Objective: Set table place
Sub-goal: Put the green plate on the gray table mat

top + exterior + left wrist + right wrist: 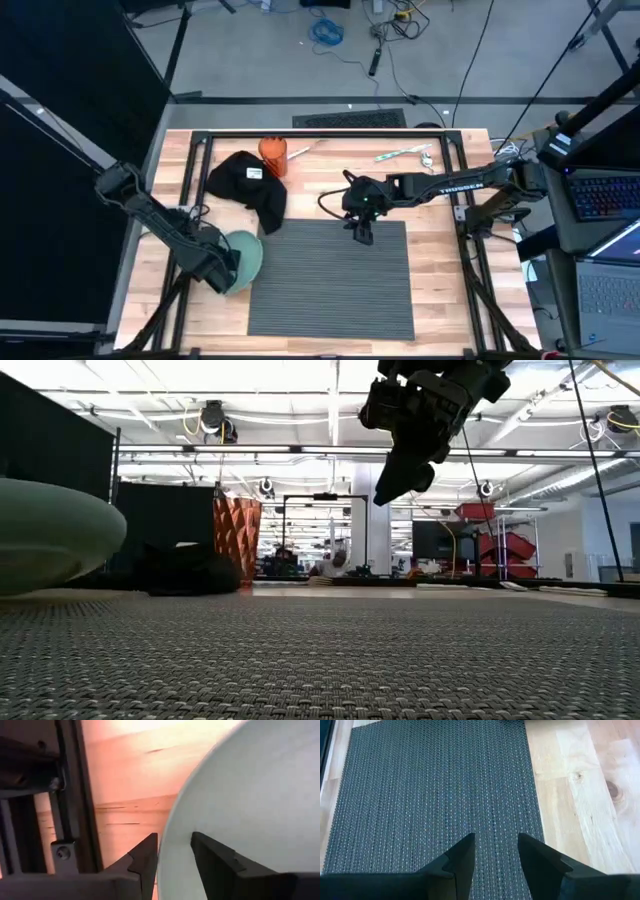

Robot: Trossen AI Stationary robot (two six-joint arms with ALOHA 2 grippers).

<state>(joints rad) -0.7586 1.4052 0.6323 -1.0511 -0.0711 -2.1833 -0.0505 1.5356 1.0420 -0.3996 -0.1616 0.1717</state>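
High view, left pincer (228, 268) grasping plate (247, 256) rim beside placemat (330, 290), right pincer (362, 232) released above it.

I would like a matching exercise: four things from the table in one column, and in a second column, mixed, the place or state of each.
Things:
1. plate
2. placemat
3. napkin
4. cup

Places or states:
A. crumpled, beside the orange thing
B. flat, under the right gripper
C. rim between the left gripper's fingers
D. upright near the far edge

Pairs: 1-C, 2-B, 3-A, 4-D
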